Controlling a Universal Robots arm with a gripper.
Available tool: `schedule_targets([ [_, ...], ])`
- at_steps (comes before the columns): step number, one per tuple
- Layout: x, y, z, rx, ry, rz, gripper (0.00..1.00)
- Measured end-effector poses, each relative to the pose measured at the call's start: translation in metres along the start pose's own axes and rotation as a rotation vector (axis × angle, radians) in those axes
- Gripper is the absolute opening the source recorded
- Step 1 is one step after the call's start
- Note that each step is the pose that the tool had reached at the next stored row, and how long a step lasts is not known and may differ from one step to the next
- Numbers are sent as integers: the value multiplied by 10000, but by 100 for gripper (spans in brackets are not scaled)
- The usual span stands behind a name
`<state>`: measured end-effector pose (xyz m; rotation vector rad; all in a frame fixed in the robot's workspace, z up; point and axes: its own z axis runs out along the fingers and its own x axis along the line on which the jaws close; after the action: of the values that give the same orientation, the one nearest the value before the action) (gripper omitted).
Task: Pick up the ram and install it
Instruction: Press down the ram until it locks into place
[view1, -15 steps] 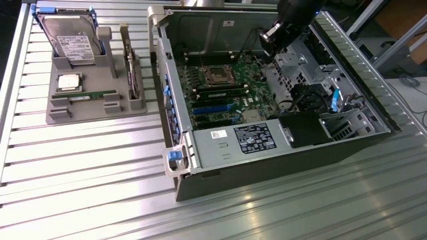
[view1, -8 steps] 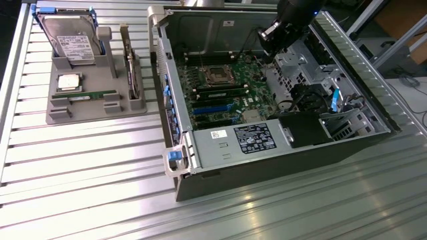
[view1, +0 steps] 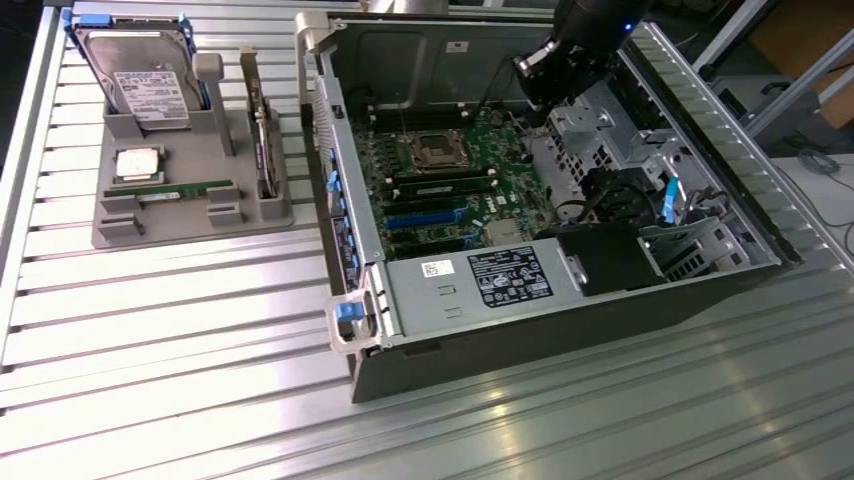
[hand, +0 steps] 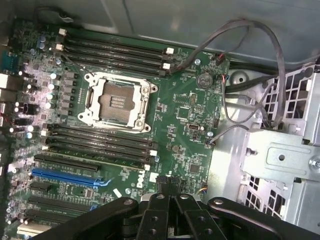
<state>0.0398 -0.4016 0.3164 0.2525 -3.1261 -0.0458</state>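
One ram stick (view1: 187, 190), long, thin and green, lies in a groove of the grey holder (view1: 134, 232) on the exterior view's left. A second green stick (view1: 441, 186) stands in a motherboard slot just below the empty processor socket (view1: 435, 150) inside the open computer case (view1: 534, 330). My gripper (view1: 538, 98) hangs over the back of the case, far from the holder. In the wrist view the gripper (hand: 172, 199) is shut with nothing between its fingers, above the motherboard beside the black memory slots (hand: 100, 142) and the socket (hand: 118, 102).
The grey holder also carries a hard drive (view1: 144, 75), a square silver processor (view1: 138, 163) and an upright card (view1: 262, 150). Loose cables (hand: 250, 65) and a metal drive cage (hand: 280, 160) sit beside the motherboard. The case walls rise around the board. All rests on a ribbed metal table (view1: 174, 340).
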Motion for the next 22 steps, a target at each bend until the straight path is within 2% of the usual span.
schedule_targets([
  [6, 0, 0, 2, -2, -30, 1037, 11],
  [12, 0, 0, 3, -4, -50, 1708, 11],
  [19, 0, 0, 5, -5, -65, 2217, 11],
  [22, 0, 0, 5, -6, -67, 2280, 11],
])
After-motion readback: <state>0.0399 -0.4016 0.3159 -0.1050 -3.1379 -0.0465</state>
